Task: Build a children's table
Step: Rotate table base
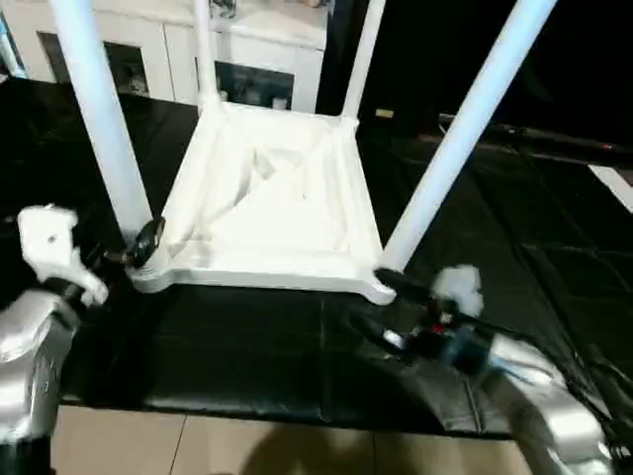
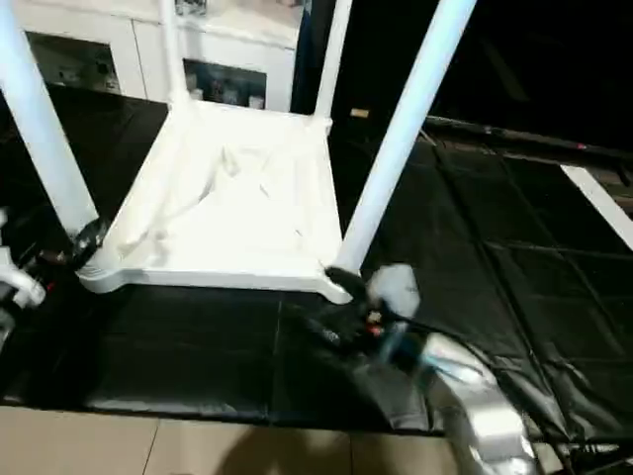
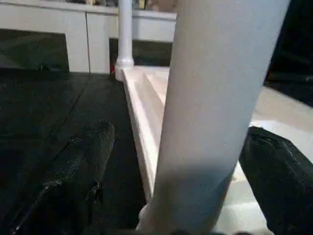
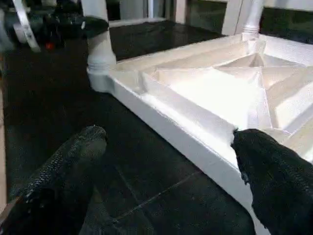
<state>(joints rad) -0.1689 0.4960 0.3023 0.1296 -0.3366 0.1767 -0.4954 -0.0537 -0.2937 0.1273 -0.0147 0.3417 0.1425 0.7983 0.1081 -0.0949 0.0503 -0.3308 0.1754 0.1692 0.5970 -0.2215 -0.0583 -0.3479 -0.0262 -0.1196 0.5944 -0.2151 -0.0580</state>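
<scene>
Final assembly stage, four legs (image 1: pixel 465 134) socketed in upturned table top (image 1: pixel 267 203); left end effector (image 1: pixel 143 242) and right end effector (image 1: pixel 391 307) spread empty; next, seat-check, then flip.

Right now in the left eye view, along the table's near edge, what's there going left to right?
left gripper → near-left leg → table top → near-right leg → right gripper
</scene>
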